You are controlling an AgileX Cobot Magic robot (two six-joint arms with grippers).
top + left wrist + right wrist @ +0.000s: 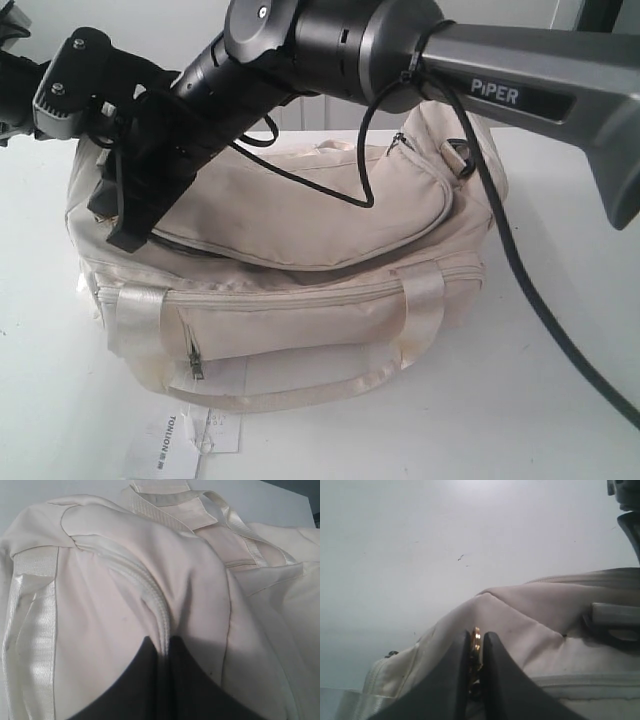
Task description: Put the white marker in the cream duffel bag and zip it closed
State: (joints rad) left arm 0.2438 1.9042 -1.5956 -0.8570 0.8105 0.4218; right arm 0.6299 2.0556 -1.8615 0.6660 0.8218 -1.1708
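Pinching right gripper (pixel 476 634): we see its two dark fingers clenched on the gold zipper pull (pixel 476 640) at the top of the cream duffel bag (pixel 330 300).
Right arm (pixel 520 90): we see it stretched across above the bag's top, with the gripper at the bag's far end from the arm's base.
Left gripper (pixel 162 642): we see it clenched on the bag's cloth, its dark fingers meeting over the top zipper seam (pixel 150 597), which runs in between them.
Top flap (pixel 310 215): it bulges upward on the bag. We see a thin dark gap under its edge, near the right gripper.
Satin handle (pixel 425 295): it lies flat down the bag's front side, framing the front pocket.
Front pocket zip (pixel 196 362): its small metal pull hangs at one end of the pocket.
Hangtag (pixel 175 440): it lies just below the bag's lower front edge.
White table (pixel 560 430): the bag rests on it.
White marker: we cannot tell where it lies.
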